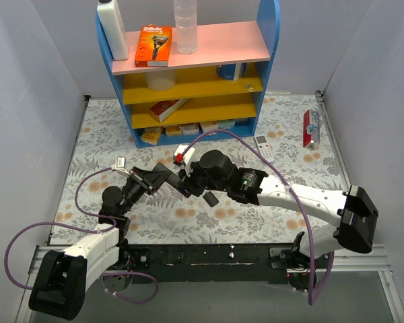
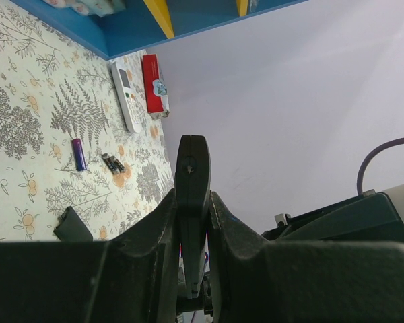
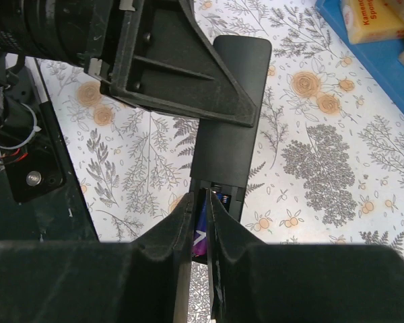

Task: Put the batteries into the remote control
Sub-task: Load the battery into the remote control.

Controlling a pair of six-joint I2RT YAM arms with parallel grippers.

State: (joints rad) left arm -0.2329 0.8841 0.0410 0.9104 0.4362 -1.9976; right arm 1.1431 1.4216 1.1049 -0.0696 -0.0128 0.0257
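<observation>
Black fingers of the right gripper (image 3: 200,205) fill the foreground of the right wrist view, nearly closed in front of a slim purple battery (image 3: 200,237) that lies in the open battery bay (image 3: 222,195) of the black remote (image 3: 229,114). A spring coil shows inside the bay, just beyond the battery's tip. Whether the cell is fully seated cannot be told from these views. The left gripper (image 2: 192,202) clamps the remote by its front and back faces and holds it raised above the flowered table (image 2: 27,101), with the bay end turned toward the right arm. On the cloth below lie a spare battery (image 2: 79,153) and, nearer the arms, a flat black piece (image 2: 73,225) that is probably the bay's cover. A white remote (image 2: 124,94) rests farther off, close to the blue shelf (image 1: 114,74). The battery looks light, rigid and smooth-skinned, so it is likely to roll or twist in a loose pinch. The surest hold appears to be across the middle of its barrel, leaving both silvery ends free. The remote seems a stiff, light plastic shell, best held as it is now by the front and back faces and clear of the bay. Pressing against the spring could pivot the cell out of the fingers.
</observation>
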